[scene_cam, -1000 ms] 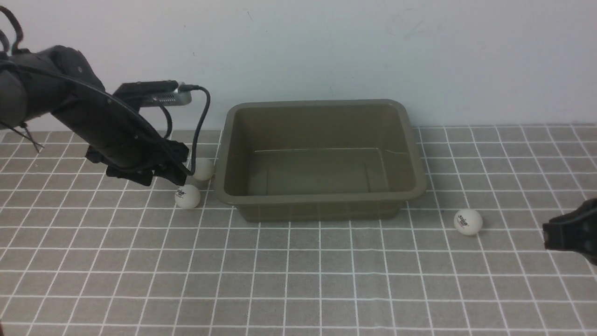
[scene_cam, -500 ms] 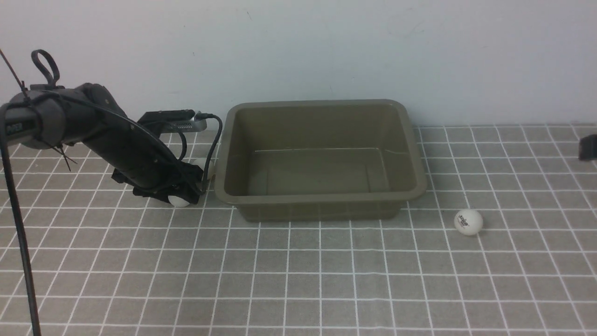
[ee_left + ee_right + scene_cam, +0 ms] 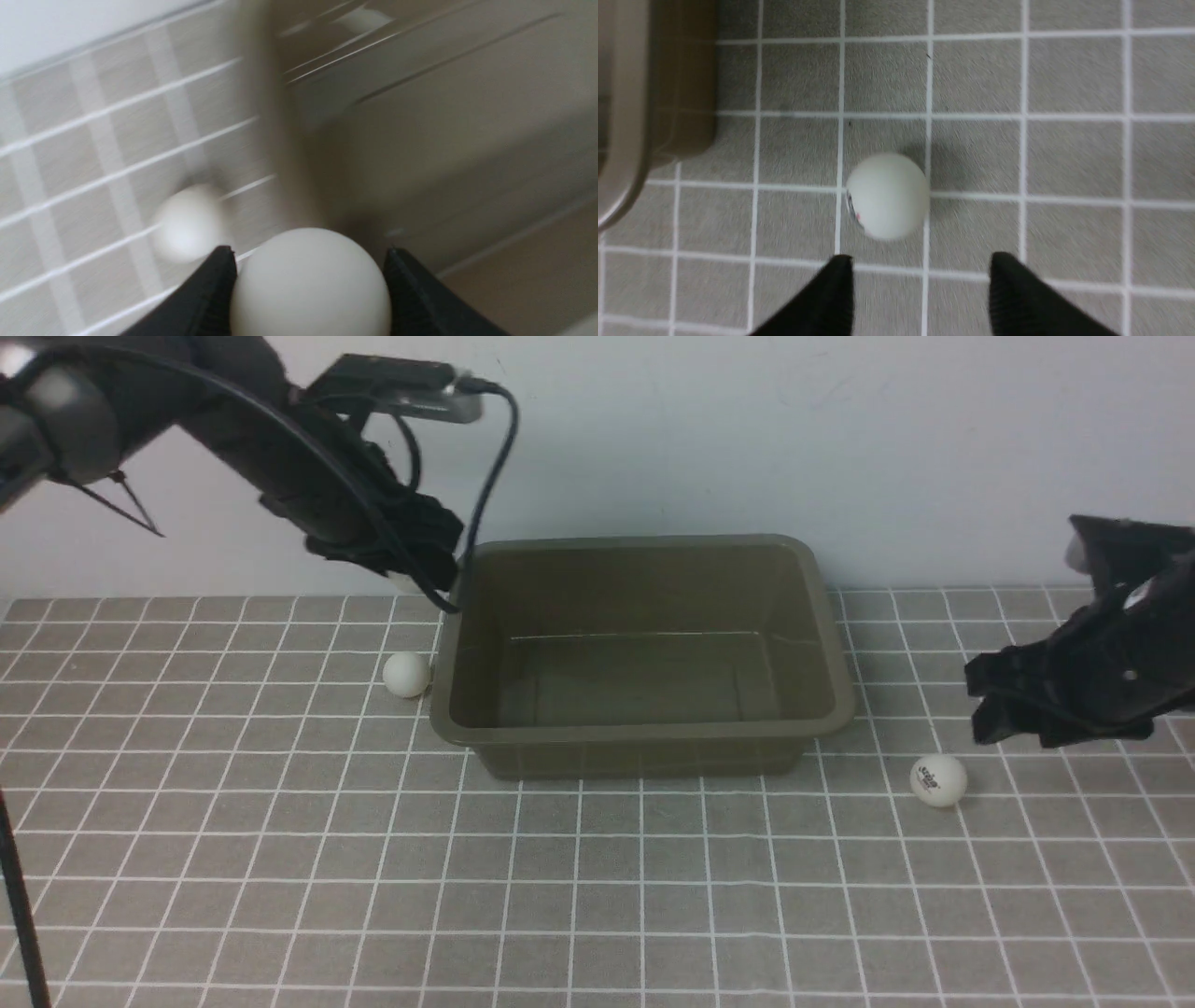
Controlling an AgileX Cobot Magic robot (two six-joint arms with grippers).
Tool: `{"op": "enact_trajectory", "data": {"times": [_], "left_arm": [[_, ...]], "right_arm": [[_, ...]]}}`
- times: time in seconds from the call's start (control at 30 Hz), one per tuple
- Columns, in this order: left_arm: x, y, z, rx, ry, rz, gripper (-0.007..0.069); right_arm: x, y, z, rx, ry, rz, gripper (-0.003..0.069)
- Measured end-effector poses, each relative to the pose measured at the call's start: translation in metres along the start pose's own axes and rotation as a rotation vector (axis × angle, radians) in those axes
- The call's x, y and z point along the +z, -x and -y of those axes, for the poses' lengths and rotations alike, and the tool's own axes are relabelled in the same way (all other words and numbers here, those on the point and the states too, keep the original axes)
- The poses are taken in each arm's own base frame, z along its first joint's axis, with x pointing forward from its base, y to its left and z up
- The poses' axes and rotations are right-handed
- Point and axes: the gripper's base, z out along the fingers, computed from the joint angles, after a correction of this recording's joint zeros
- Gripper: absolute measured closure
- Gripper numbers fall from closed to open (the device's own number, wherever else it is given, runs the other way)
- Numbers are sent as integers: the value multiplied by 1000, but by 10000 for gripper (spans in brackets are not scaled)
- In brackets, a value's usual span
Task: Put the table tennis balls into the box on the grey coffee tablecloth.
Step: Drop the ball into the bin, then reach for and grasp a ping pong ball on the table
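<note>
Left jaws: a small white matte table tennis ball [image 3: 310, 284] is being clamped by the left gripper [image 3: 310, 254], which is raised near the far left corner of the tub.
Right jaws: the right gripper [image 3: 922, 261] is being held wide open and empty, just short of a white logo-printed ball [image 3: 887, 196] lying right of the tub.
Third ball: a plain-looking white ball [image 3: 406, 674] is being left on the cloth, just beside the tub's left wall.
Container: the rectangular olive-brown plastic tub [image 3: 644, 747] is being shown empty.
Surface: everything is being carried by the grey-brown cloth with a white grid [image 3: 597, 896].
Progress: nothing is judged delivered; one ball is being carried and two are waiting.
Views: the grip is being proved by the left wrist view, since only a white sliver is visible from the front. The open gap is being shown most clearly by the right wrist view.
</note>
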Motion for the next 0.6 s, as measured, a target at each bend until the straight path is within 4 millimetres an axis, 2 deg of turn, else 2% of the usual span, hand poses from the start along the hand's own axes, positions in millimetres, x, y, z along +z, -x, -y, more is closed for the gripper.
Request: {"op": "enact_trajectory", "data": {"times": [0.03, 0.13, 0.2, 0.23, 0.3, 0.33, 0.37, 0.4, 0.43, 0.53, 0.57, 0.6], "left_arm": [[15, 1, 22, 49, -34, -26, 272], [41, -2, 43, 88, -70, -80, 272], [58, -6, 55, 103, -89, -115, 266], [64, -8, 59, 99, -93, -129, 237], [66, -8, 60, 96, -91, -135, 215], [64, -6, 60, 91, -80, -139, 150], [60, -3, 59, 88, -60, -140, 118], [48, 4, 53, 77, -14, -131, 97], [43, 6, 50, 64, 2, -130, 98], [8, 19, 24, 15, 124, -107, 195], [-11, 21, 3, -24, 184, -100, 302], [-22, 20, -14, -59, 219, -96, 394]], "right_arm": [[18, 5, -5, -16, 2, -17, 168], [46, 9, -11, -31, 2, -66, 90], [63, 11, -14, -37, 2, -103, 71], [76, 12, -14, -39, 0, -129, 73], [82, 13, -14, -39, -1, -142, 85], [89, 15, -14, -47, -6, -160, 123], [89, 18, -14, -50, -4, -164, 177], [91, 20, -14, -60, -4, -183, 272], [90, 21, -15, -66, -5, -194, 322], [72, 31, -17, -95, -22, -238, 309], [59, 37, -20, -89, -21, -223, 309], [44, 43, -23, -78, -13, -198, 309]]}}
